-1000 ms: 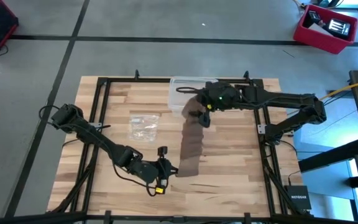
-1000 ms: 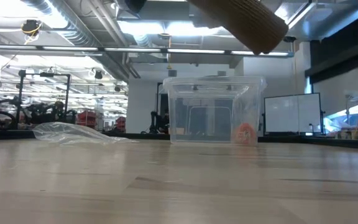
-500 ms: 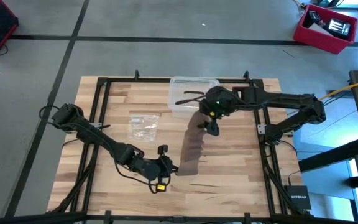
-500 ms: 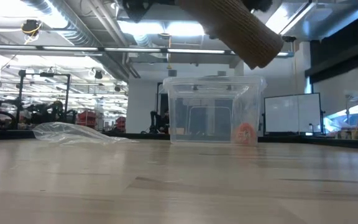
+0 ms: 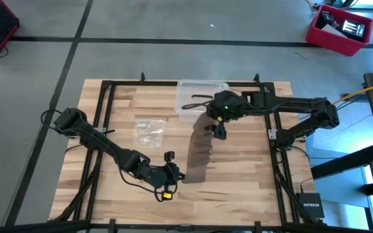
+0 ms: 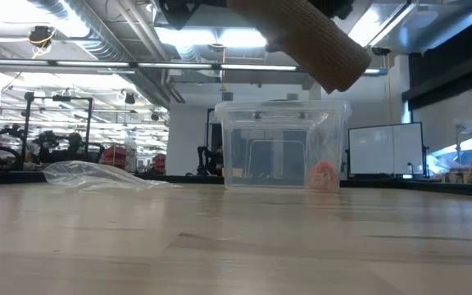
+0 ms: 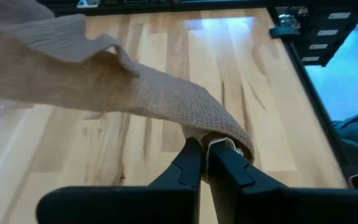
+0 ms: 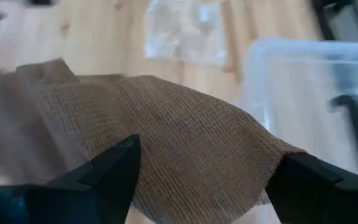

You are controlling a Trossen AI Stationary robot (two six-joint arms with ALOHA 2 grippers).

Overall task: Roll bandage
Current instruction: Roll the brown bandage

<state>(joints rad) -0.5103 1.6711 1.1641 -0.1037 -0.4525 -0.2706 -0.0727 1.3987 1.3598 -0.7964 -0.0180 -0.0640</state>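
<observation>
The bandage (image 5: 198, 152) is a brown strip of knit fabric held up in the air over the middle of the table, running from near to far. My left gripper (image 5: 179, 175) is shut on its near end (image 7: 219, 127). My right gripper (image 5: 219, 131) is open above the far end (image 8: 185, 137), and its two fingers stand wide apart with the fabric showing across the gap. In the low view the far end (image 6: 326, 49) hangs well above the tabletop. My left gripper pinches the bandage's near end (image 7: 222, 134) between its two fingers, and the fabric curls over the fingertips (image 7: 194, 155). The fingers slant down from the table's left. The strip runs from them toward the far side, clear of the table. Whether my right gripper touches the bandage, I cannot tell.
A clear plastic box (image 5: 196, 97) stands at the far middle, just beyond the bandage's far end. A crumpled clear plastic bag (image 5: 149, 131) lies left of the bandage. Bare wood lies to the right and near.
My right gripper has tipped its fingers further down over the bandage's far end. That hanging end has sunk and swung a little in the low view. My left gripper has kept its hold.
</observation>
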